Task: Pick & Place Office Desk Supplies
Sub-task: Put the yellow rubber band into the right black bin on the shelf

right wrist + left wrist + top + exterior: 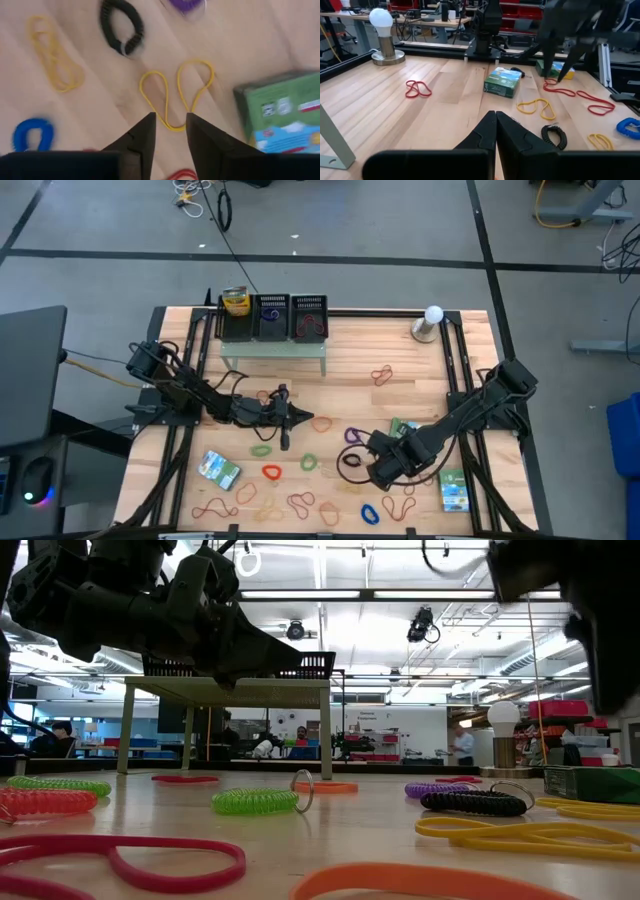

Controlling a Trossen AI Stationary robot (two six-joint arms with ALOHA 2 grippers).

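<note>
Directly below the right gripper (169, 125), whose fingers are seen parted with nothing between them, a thin yellow rubber band (176, 97) is laid on the wooden table (400, 395), pinched into two lobes. Around it in the right wrist view are counted one black coiled loop (121, 26), one further yellow band (54, 52), one blue coil (31, 135) and one green-white-blue packet (280, 112) just beside the band. In the high view three packets are made out: near the left front (219, 469), beside the right arm (404, 427) and at the right front (454, 490). The left gripper (287, 418) is held shut and empty over the table's middle, with bands and coils around it. Three black mesh trays (272, 317) are ranged on a shelf at the far edge, and a lamp bulb (432, 322) is stood toward the far right corner.
</note>
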